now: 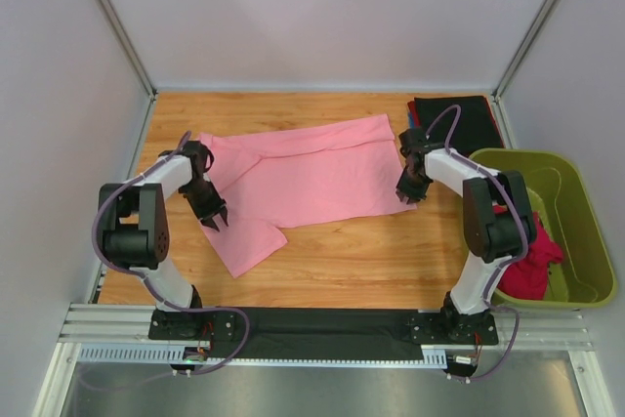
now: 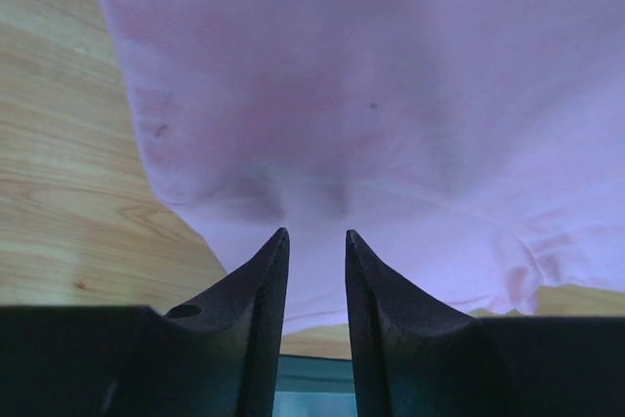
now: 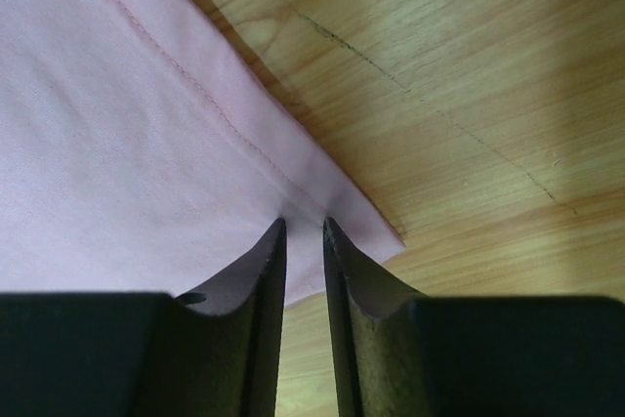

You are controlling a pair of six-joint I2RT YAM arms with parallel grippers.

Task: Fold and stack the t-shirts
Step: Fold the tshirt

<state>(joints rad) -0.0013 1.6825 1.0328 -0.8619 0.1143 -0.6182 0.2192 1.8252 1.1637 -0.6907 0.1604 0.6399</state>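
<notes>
**No legible txt**

No txt, labels, brands, nos. or signs readable in any view, top or either wrist cam.

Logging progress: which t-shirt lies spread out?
The light pink t-shirt; the black t-shirt lies folded far right, the magenta-red t-shirt is bunched in the green tub.
</notes>
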